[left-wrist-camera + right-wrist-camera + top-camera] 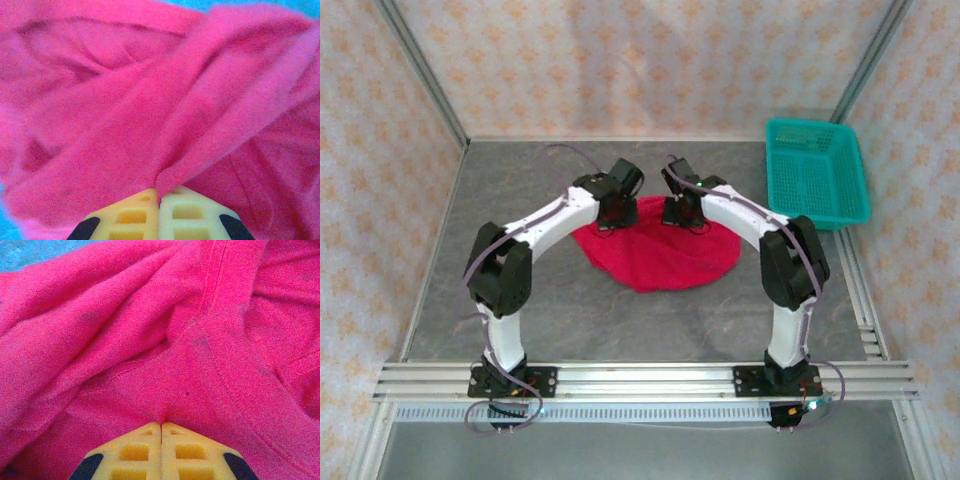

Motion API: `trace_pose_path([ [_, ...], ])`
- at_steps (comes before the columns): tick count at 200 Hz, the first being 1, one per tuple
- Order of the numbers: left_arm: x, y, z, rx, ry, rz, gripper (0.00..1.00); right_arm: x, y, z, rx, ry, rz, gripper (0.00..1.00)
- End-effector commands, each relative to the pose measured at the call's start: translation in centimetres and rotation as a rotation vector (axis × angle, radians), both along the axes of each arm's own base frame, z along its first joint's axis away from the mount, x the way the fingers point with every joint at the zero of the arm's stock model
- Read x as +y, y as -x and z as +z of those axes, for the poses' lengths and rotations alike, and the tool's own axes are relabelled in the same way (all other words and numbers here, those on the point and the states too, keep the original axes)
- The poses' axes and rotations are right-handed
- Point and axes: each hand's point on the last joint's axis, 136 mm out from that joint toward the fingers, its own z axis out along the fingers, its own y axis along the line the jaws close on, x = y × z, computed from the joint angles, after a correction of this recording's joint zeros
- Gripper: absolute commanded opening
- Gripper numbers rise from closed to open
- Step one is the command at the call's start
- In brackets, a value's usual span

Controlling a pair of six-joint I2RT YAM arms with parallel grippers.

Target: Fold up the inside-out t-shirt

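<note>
The inside-out t-shirt [655, 255] lies loosely spread in a rounded shape at the middle of the table [570, 315], its near edge curving toward the arm bases and its far edge under both wrists. The left gripper [612, 218] sits on the far left edge of the cloth and the right gripper [682, 215] on the far right edge, the two close beside each other.

In the left wrist view the left gripper [160, 192] has its yellow fingers [131, 216] pressed together on a ridge of red cloth that rises from their tips. In the right wrist view the right gripper [161, 425] is likewise closed, pinching the cloth just near a stitched seam [212, 280] that runs away toward the far side.

Bare grey table lies open to the left, near side and far side of the shirt. The teal basket [804, 124] stands at the far right corner, well apart from the cloth. Patterned walls [620, 60] close in the left, far and right sides.
</note>
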Motion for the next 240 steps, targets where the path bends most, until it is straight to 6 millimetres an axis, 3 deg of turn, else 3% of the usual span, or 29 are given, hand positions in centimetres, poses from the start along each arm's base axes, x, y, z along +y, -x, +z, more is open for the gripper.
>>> trace_pose_path([
  [1, 5.9, 0.0, 6.2, -0.079, -0.005, 0.095, 0.00, -3.0, 0.0, 7.9, -0.136, -0.015, -0.019, 0.00],
  [27, 9.9, 0.6, 10.4, -0.177, 0.065, 0.183, 0.00, -6.4, 1.1, 11.0, -0.201, -0.107, -0.090, 0.00],
  [48, 10.7, 1.4, 11.2, -0.208, 0.140, 0.213, 0.00, -9.0, 2.9, 10.7, -0.217, -0.120, -0.143, 0.00],
  [67, 9.9, 2.3, 9.2, -0.172, 0.201, 0.212, 0.00, -10.1, 4.3, 9.0, -0.196, -0.118, -0.170, 0.00],
  [113, 7.9, 4.4, 0.0, -0.090, 0.307, 0.239, 0.00, -11.1, 7.3, 0.1, -0.015, -0.074, -0.230, 0.00],
  [128, 7.6, 4.8, -1.9, -0.046, 0.292, 0.229, 0.00, -11.6, 7.8, -0.7, 0.007, -0.044, -0.235, 0.00],
  [147, 7.0, 5.1, -2.9, -0.018, 0.274, 0.203, 0.00, -11.5, 8.2, 0.4, -0.004, -0.036, -0.223, 0.00],
  [158, 6.9, 5.2, -3.0, -0.020, 0.259, 0.197, 0.00, -10.5, 8.2, 1.7, -0.042, -0.044, -0.187, 0.07],
  [169, 6.8, 5.2, -2.8, -0.026, 0.254, 0.197, 0.00, -8.6, 8.2, 2.9, -0.083, -0.063, -0.140, 0.20],
  [195, 7.3, 5.1, -1.8, -0.045, 0.234, 0.203, 0.00, -1.8, 7.6, 4.5, -0.129, -0.143, 0.005, 0.48],
  [240, 7.9, 5.1, -0.3, -0.058, 0.192, 0.192, 0.00, 7.8, 6.5, 3.9, -0.115, -0.205, 0.146, 0.64],
])
